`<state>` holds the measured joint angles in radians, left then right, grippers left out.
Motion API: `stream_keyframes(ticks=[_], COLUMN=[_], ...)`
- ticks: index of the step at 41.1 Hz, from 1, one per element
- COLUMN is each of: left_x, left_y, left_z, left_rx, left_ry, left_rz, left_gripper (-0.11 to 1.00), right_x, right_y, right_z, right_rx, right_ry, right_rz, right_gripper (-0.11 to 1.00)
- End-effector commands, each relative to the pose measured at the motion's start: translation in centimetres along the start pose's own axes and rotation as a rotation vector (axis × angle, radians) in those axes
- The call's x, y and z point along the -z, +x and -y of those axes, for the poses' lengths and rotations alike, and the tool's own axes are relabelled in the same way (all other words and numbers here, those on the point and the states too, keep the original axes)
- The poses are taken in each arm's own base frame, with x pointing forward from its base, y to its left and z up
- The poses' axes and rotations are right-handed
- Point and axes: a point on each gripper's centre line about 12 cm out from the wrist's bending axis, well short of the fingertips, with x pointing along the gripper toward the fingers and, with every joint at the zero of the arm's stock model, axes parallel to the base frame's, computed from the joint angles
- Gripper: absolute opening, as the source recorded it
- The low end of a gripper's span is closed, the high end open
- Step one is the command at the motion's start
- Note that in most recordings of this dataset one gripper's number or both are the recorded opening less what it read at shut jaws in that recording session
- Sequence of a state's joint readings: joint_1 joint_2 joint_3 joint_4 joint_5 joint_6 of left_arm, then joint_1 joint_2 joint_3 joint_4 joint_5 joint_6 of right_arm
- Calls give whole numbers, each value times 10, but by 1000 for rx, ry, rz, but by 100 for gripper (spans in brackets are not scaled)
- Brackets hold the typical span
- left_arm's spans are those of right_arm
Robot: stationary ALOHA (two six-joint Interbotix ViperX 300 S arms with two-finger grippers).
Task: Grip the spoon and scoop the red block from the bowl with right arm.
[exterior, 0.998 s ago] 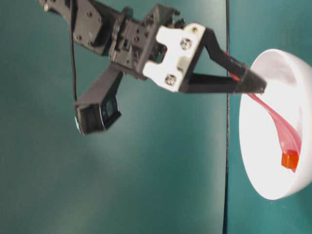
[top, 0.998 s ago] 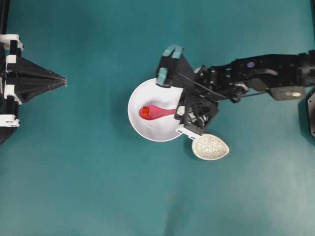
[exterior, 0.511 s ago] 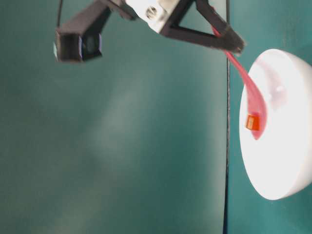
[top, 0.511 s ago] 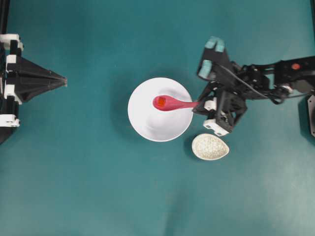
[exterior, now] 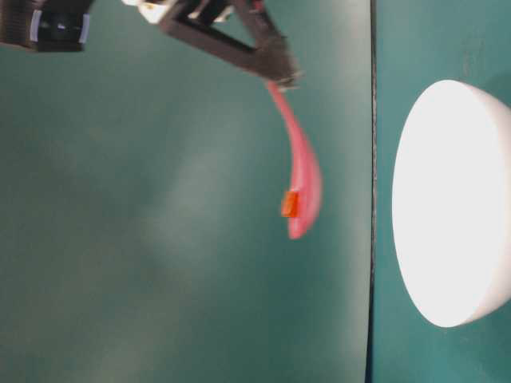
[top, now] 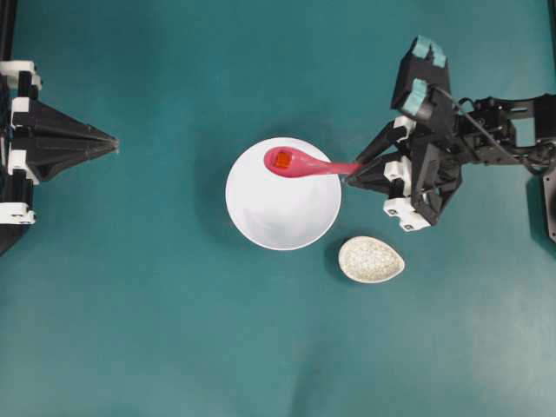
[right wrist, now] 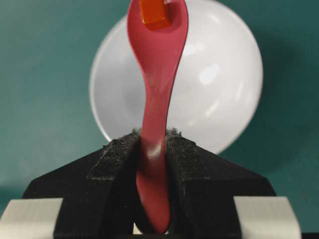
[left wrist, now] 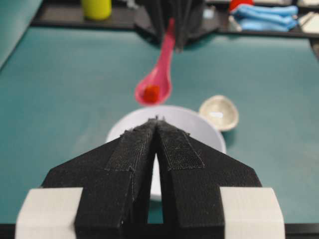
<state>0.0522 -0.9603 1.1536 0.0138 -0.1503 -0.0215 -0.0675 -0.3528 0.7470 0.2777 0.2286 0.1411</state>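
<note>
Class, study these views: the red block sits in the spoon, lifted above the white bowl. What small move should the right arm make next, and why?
Probably keep the spoon level and ease it sideways, clear of the bowl. The right gripper is clamped on the handle, the red block rests loose in the scoop, and the table-level view shows the spoon raised off the bowl. Tilting could spill the block.

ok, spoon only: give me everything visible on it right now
The spoon is glossy magenta-pink, plastic-looking, with a deep oval scoop and long curved handle. The right gripper clamps the handle between its pads. It is held scoop-up, clear of the bowl and above it, not touching. The red block sits in the scoop.
</note>
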Motion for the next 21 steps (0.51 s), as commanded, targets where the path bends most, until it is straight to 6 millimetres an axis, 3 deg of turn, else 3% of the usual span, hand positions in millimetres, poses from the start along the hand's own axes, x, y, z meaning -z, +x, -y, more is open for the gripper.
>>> stream_keyframes(ticks=[1,9,21], left_x=[-8,-8,-9], left_y=[2,2,2], left_z=[-1,-1,-1], left_rx=[-3,-3,-2], left_ry=[1,1,1], left_rz=[25,25,26], left_gripper=[0,0,0], right_x=[-22,-38,-45], right_y=[-13,-26,-31], right_z=[-11,-21,-25], right_rx=[-31,-52,-62], right_ry=[-10,-17,-20], right_rz=[63,82,88], right_gripper=[21,21,21])
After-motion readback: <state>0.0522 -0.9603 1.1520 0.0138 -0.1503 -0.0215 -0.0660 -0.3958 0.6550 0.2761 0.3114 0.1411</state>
